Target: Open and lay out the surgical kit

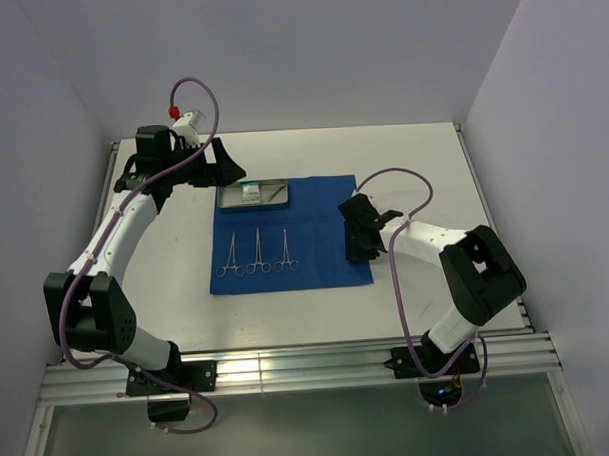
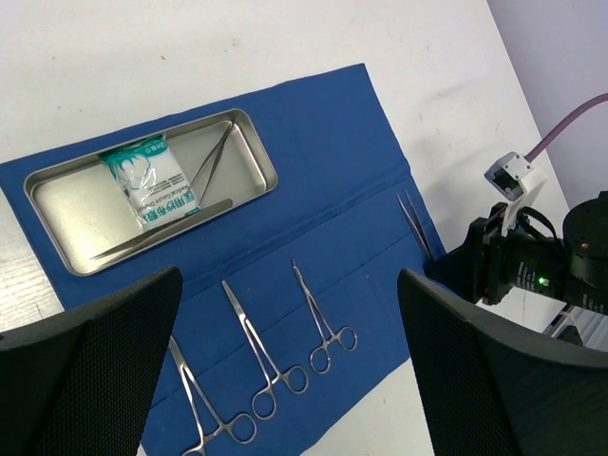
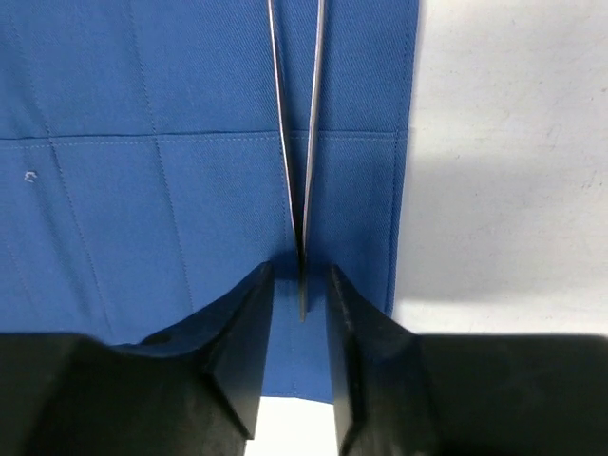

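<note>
1. Black fingers (image 3: 242, 342) of the right gripper (image 3: 297, 277) fill the bottom of the right wrist view. They are slightly apart on either side of the joined end of a pair of steel tweezers (image 3: 300, 237). The tweezers' legs stretch out over the blue cloth wrap (image 3: 142, 190), close to its right edge, and the white table (image 3: 513, 142) shows just past that edge.
2. From the left wrist, the left gripper (image 2: 287, 280) gapes wide above the cloth, holding nothing. A steel tray (image 2: 57, 237) sits on the cloth's far left part, with a white-green packet (image 2: 150, 179) and two slim steel instruments (image 2: 190, 218) inside. Three ring-handled clamps (image 2: 250, 334) lie side by side on the cloth's left half, on the near side of the tray, rings toward the near edge.
3. From above, the cloth lies spread flat. The left gripper hangs beside the tray at the cloth's far left corner, and the right gripper is low at its right edge.
</note>
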